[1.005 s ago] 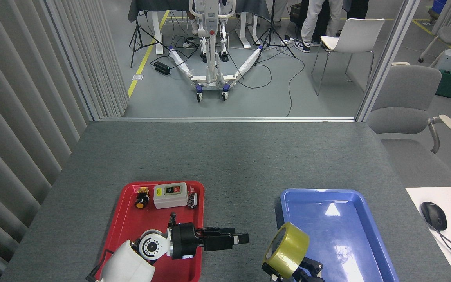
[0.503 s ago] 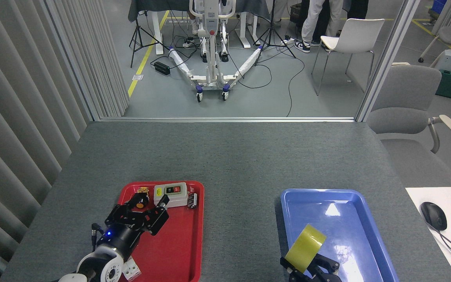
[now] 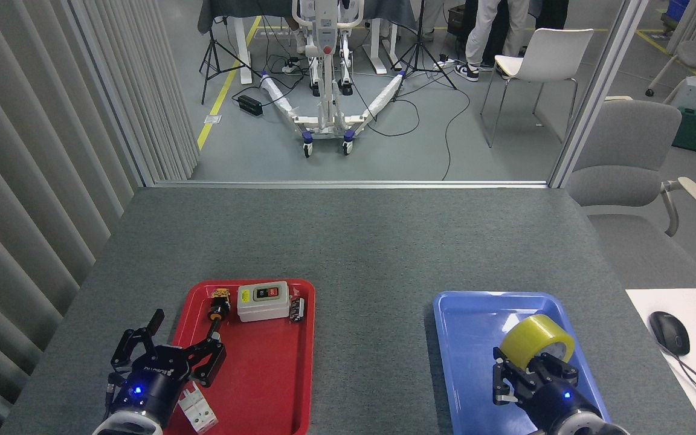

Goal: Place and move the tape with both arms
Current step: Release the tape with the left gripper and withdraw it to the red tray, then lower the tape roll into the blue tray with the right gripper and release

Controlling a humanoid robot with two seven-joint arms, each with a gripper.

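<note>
A single view — from the robot's own head, set high and tilted forward and down over the grey table [image 3: 354,241]. It faces the table's far edge and the lab floor [image 3: 384,145] beyond; the near edge lies closest, cut off at the bottom — both grippers enter there.

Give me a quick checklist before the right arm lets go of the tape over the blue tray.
1. tape held by right gripper: ok.
2. Tape over blue tray, inside its rim: ok.
3. Tape touching the tray floor: cannot tell.
4. Tray floor bare where the tape would land: ok.
5. left gripper open, apart from the tape, at the red tray: ok.
</note>
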